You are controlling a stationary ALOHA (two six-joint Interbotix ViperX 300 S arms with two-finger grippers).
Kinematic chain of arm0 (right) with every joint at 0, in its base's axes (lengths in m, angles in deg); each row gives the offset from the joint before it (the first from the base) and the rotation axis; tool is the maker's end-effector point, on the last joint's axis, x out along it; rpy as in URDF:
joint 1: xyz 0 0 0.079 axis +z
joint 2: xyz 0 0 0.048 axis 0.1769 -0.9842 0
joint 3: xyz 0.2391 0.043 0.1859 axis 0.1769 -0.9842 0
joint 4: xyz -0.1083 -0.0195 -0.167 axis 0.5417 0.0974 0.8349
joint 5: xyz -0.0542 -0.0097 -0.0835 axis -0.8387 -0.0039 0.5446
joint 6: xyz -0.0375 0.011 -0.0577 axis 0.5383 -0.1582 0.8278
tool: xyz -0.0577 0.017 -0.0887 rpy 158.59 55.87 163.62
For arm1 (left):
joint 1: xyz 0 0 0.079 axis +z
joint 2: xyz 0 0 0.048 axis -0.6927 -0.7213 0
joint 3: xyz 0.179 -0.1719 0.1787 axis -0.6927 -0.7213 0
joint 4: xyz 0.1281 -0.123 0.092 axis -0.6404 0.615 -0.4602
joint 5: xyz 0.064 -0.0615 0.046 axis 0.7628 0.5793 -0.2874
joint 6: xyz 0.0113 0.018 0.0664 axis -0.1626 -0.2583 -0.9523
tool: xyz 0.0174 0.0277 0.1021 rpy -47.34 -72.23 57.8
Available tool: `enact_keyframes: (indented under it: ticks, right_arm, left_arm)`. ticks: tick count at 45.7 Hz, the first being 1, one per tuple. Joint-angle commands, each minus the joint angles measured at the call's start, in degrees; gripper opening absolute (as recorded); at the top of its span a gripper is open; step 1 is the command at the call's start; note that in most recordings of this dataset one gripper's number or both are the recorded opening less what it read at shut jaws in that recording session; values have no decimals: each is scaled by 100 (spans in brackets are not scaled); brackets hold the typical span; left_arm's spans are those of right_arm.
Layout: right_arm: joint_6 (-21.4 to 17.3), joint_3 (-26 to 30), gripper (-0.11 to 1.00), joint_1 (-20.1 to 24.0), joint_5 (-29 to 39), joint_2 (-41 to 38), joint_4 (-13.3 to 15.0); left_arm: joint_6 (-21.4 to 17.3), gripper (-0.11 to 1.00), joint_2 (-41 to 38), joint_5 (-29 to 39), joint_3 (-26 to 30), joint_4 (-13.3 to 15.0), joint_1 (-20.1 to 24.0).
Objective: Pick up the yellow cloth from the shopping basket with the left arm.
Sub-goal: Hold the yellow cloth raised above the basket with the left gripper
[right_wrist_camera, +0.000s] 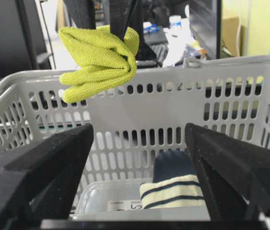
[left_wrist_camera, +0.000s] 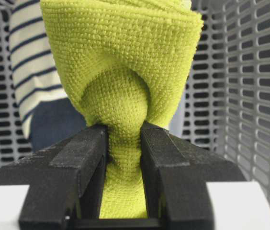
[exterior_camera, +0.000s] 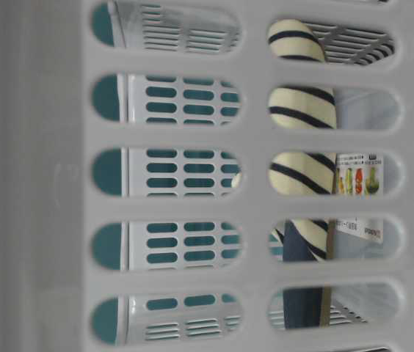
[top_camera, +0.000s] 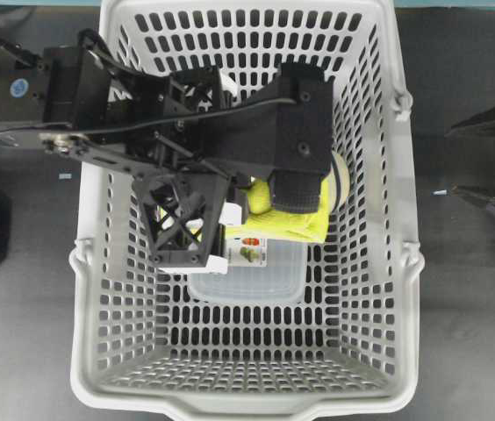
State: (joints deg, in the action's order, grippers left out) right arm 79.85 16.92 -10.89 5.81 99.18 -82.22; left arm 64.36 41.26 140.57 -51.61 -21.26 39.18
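dark grey table (top_camera: 467, 289) under the shopping basket (top_camera: 401, 263); basket resting directly on it, filling most of the middle.

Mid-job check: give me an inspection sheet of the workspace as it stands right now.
Surface: dark table under the basket.
Job's things: yellow cloth hangs bunched, level with the rim of the shopping basket.
Clutter: striped slipper and clear container lie in the basket.
Grippers: left tool shut on the cloth; right tool open, outside the basket.
Cables: thin black cables along the left arm.
Surroundings: screens and oddments behind the basket in the right wrist view.
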Motion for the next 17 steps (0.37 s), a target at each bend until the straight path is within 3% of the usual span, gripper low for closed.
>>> enact_keyframes:
  ticks: [1,17]
  right_arm:
    - [-9,132,74,-9,-70,-35,-9]
    - [-9,114,74,-9,-70,-35,-18]
  left_arm:
    - [0,20,88,-26,141,-18,-18]
    - [0,20,79,-18,141,-18,-53]
